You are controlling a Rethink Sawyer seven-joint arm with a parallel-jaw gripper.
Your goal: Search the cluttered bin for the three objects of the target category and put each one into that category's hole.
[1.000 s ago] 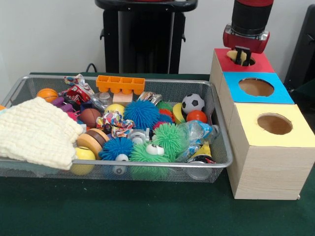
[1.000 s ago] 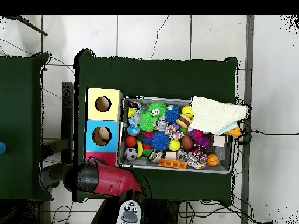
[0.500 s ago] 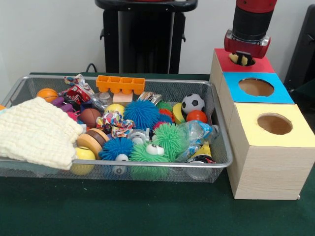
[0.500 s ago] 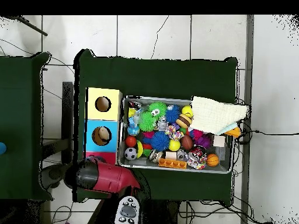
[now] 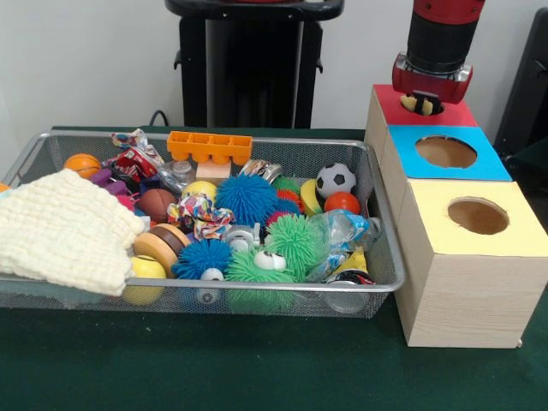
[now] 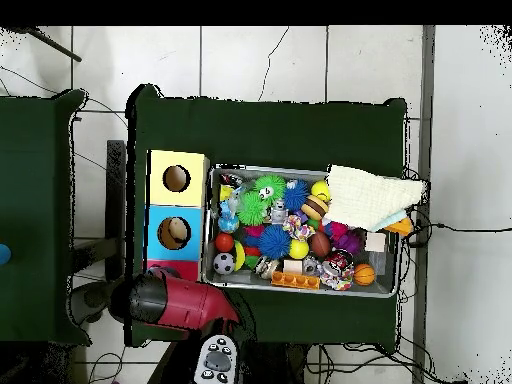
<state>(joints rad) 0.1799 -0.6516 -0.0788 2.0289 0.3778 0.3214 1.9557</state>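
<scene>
Since a second ago the arm has dipped slightly toward the red-topped box point(image 5: 421, 113). The pincer point(image 5: 421, 104) hangs just above its hole, and a small yellow object point(image 5: 411, 104) shows between its tips; whether it is clamped or released, I cannot tell. Probably one drop is finishing. The mesh bin point(image 5: 383, 257) is still full of toys. The surface point(image 5: 257, 368) is dark green cloth, over a pale tiled floor point(image 6: 260, 65).
</scene>
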